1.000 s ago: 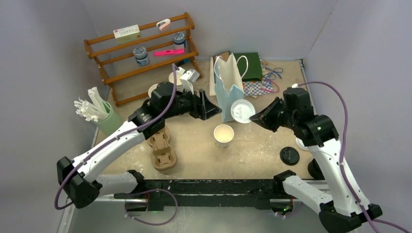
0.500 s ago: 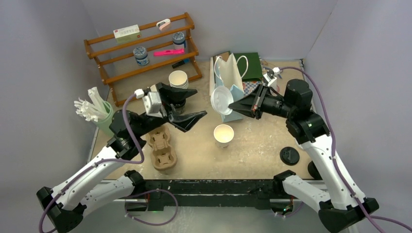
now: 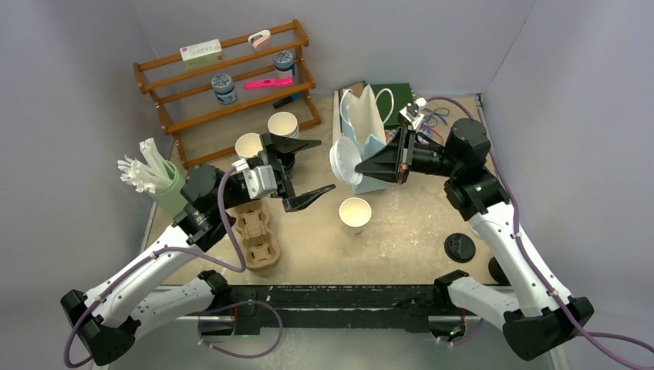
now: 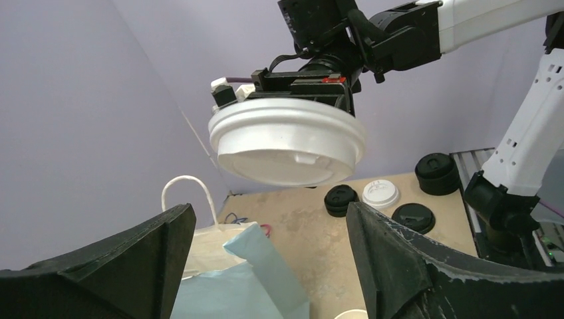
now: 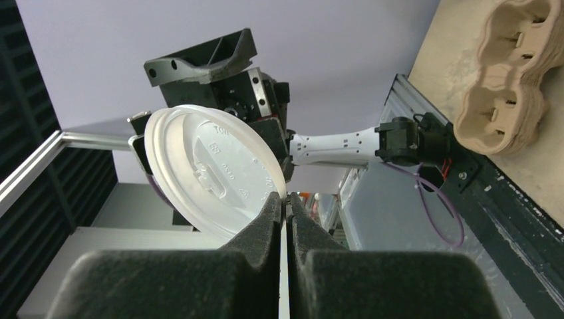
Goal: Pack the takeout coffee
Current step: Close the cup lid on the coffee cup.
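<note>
A cream paper cup stands open, without a lid, mid-table; its rim also shows in the left wrist view. My right gripper is shut on the rim of a white plastic lid and holds it on edge in the air, up and left of the cup. The lid also shows in the right wrist view, pinched at my right gripper. My left gripper is wide open and empty, facing the lid from the left. A stack of black lids stands at the near right.
A light blue paper bag stands behind the lid. A brown pulp carrier lies at the near left. Lidless cream cups stand by the wooden shelf. A black lid and more lids lie at the right. A green stirrer holder stands at the left.
My right gripper has carried the white lid left and turned it on edge. My left arm has pulled back and raised its open gripper to face the lid.
</note>
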